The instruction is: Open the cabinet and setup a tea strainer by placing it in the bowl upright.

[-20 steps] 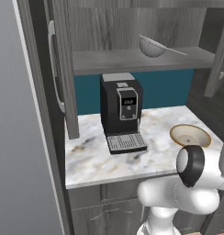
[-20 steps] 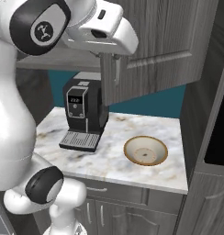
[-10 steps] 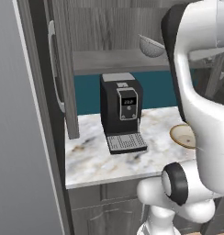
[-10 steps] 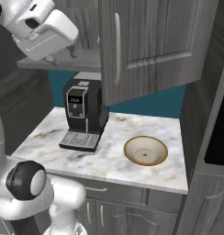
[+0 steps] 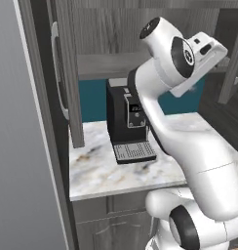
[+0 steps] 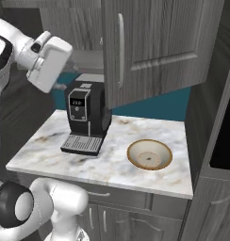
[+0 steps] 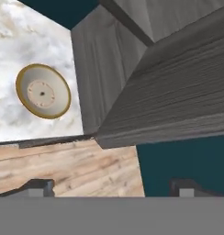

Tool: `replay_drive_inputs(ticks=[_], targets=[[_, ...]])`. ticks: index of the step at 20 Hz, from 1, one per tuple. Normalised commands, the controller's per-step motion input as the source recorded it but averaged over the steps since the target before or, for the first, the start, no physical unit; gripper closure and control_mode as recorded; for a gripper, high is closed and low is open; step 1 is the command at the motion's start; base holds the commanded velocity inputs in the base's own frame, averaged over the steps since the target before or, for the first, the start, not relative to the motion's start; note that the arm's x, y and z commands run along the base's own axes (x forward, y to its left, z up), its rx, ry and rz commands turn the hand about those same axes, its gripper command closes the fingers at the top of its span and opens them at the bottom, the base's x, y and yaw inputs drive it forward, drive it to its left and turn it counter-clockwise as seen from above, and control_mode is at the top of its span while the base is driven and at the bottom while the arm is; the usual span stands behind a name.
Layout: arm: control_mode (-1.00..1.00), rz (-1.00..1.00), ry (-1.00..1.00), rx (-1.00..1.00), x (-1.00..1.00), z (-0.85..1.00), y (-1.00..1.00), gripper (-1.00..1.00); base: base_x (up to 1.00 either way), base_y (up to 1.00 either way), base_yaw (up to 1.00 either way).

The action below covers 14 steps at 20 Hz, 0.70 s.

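1. On the desk (image 6: 51,155), a marble top with grey veins, a black coffee machine (image 6: 86,120) is seen standing near the teal back wall, with its drip tray toward the front edge.
2. The bowl (image 6: 150,154) is placed upright on the same desk, to the right of the coffee machine and apart from it; its opening is turned upward.
3. The cabinet (image 6: 154,47) hangs above the desk with both doors swung out; the right door hangs over the area between the machine and the bowl.
4. Grey drawers (image 6: 107,209) are seen below the desk.
5. The pincer (image 7: 111,188) is held with its fingers wide apart and nothing between them, high up by the cabinet.
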Motion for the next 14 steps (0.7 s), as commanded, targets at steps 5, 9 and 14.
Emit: replay_drive_inputs(ticks=[5,9,14], targets=[[-1.00,0.03,0.39,-0.15,0.99,0.00,-0.09,-1.00,0.00,0.00,0.00],[-1.00,-0.05,0.47,-0.07,0.88,0.09,-0.36,-1.00,0.00,0.00,0.00],[-1.00,-0.20,0.39,-0.01,0.52,0.02,-0.49,-1.00,0.00,0.00,0.00]])
